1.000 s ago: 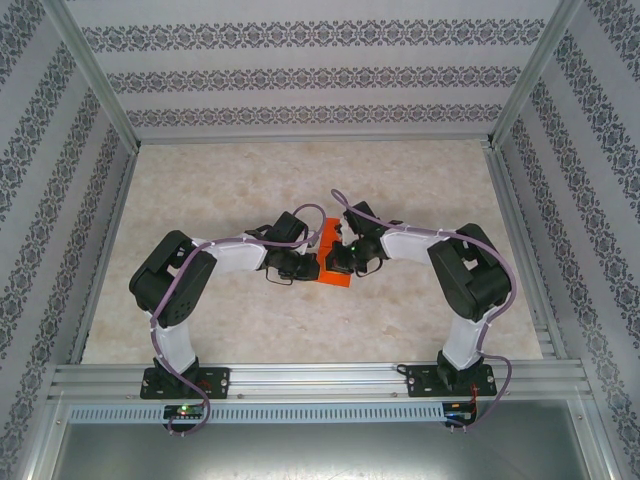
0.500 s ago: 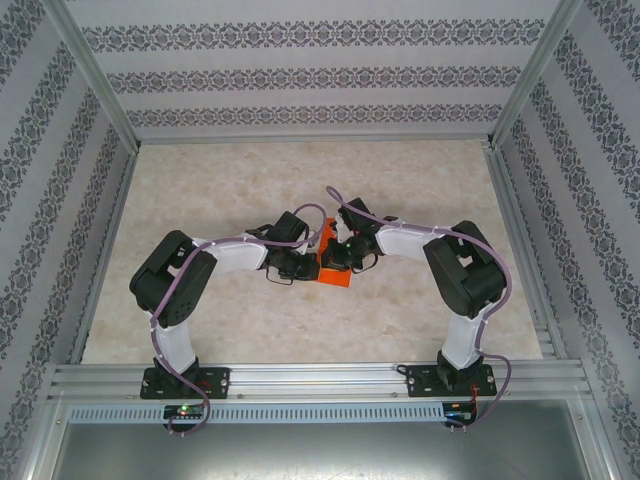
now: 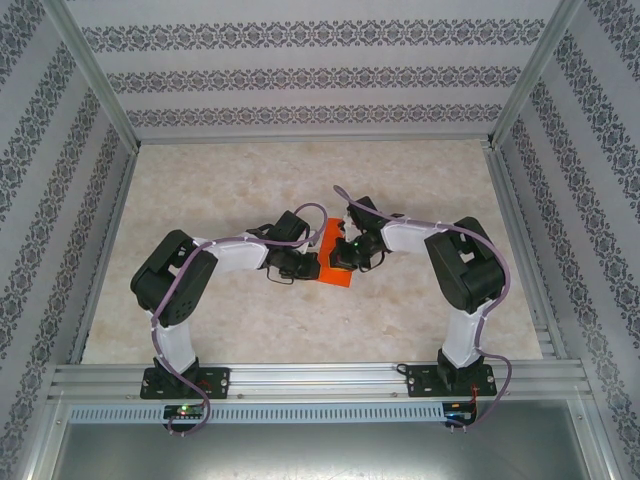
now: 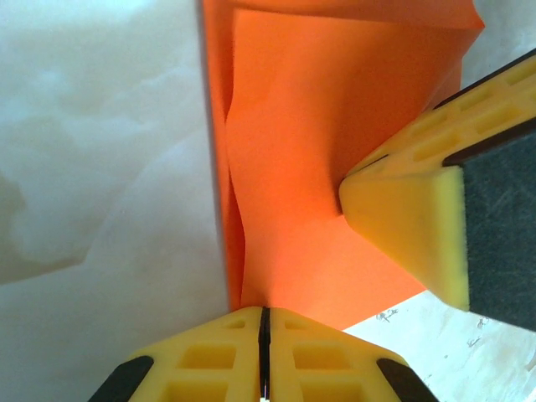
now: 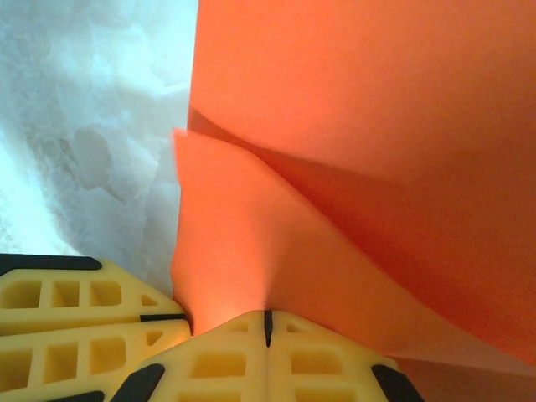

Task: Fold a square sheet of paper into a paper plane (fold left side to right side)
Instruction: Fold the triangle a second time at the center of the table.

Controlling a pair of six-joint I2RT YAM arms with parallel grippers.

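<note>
The square sheet of paper (image 3: pixel 334 276) is bright orange and lies mid-table, partly folded, with one layer lifted and buckled. My left gripper (image 3: pixel 306 266) comes in from the left and is nearly shut at the sheet's near edge; in the left wrist view the paper (image 4: pixel 310 151) runs out of the nearly closed jaws (image 4: pixel 264 311). My right gripper (image 3: pixel 339 261) comes in from the right and pinches a raised flap (image 5: pixel 251 226) in its closed tips (image 5: pixel 268 316). The two grippers almost touch: the right fingers (image 4: pixel 402 218) press on the sheet, and the left fingers (image 5: pixel 75 327) sit beside the right tips.
The marble-patterned table (image 3: pixel 250 180) spreads around the paper. Patterned walls and aluminium frame posts (image 3: pixel 100 85) enclose it. Both arm bases stand on the near rail (image 3: pixel 320 378). Purple cables loop over both forearms.
The right wrist has swung a little right and toward the far side with the flap, lifting the layer over the sheet. The left arm has held still.
</note>
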